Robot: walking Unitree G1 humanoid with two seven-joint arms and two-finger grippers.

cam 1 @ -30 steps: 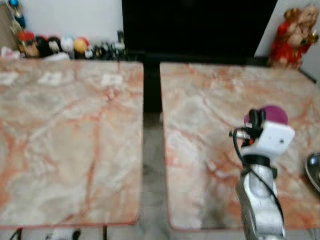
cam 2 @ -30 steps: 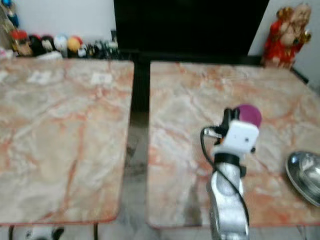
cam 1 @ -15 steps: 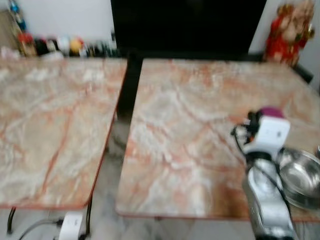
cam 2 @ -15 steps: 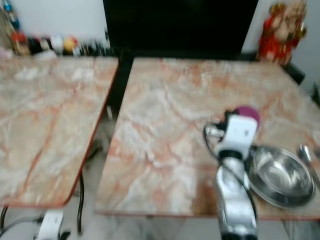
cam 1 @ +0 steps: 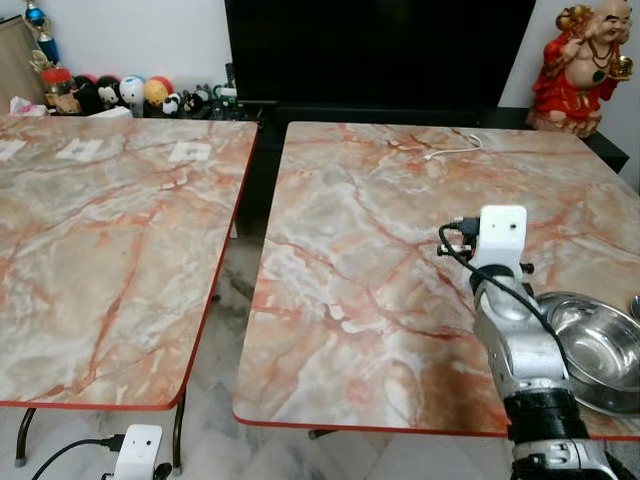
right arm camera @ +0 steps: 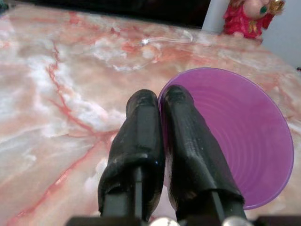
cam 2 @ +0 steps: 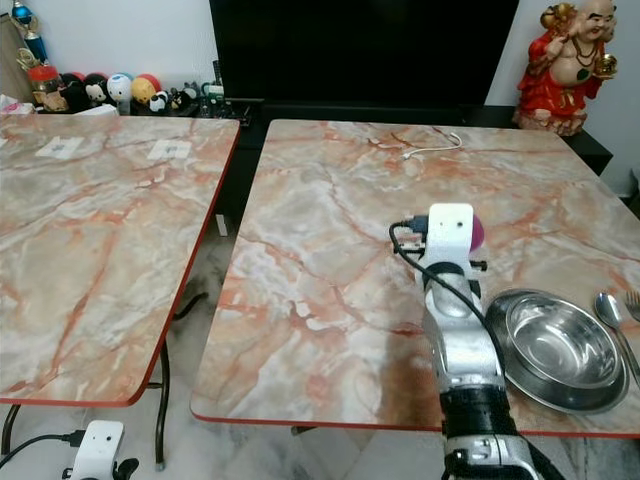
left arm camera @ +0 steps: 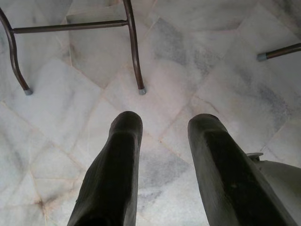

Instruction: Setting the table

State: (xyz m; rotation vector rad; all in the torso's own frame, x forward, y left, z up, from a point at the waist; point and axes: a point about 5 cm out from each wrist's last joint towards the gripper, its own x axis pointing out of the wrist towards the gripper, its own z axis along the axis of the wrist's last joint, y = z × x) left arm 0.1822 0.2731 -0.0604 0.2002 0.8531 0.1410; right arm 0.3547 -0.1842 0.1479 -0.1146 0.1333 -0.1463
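Observation:
My right gripper (right arm camera: 160,96) is shut on the rim of a purple plastic cup (right arm camera: 235,136), one finger inside it and one outside. It holds the cup tilted just above the right marble table (cam 2: 330,250). From the head, the cup (cam 2: 477,232) peeks out behind the white wrist camera (cam 2: 449,232). A steel bowl (cam 2: 560,345) sits on the table near the front edge, to the right of my arm. A spoon (cam 2: 610,310) lies beside the bowl. My left gripper (left arm camera: 164,122) hangs open over the marble floor.
A second marble table (cam 1: 100,250) stands to the left across a narrow gap. A white cable (cam 1: 450,150) lies at the right table's far side. Behind are a black TV (cam 1: 380,50), a red statue (cam 1: 590,50) and small figurines (cam 1: 130,92). A white camera sits on my left wrist.
The camera has swung to the right and the picture has sharpened, bringing the steel bowl and spoon into view. My right gripper still holds the purple cup over the right table.

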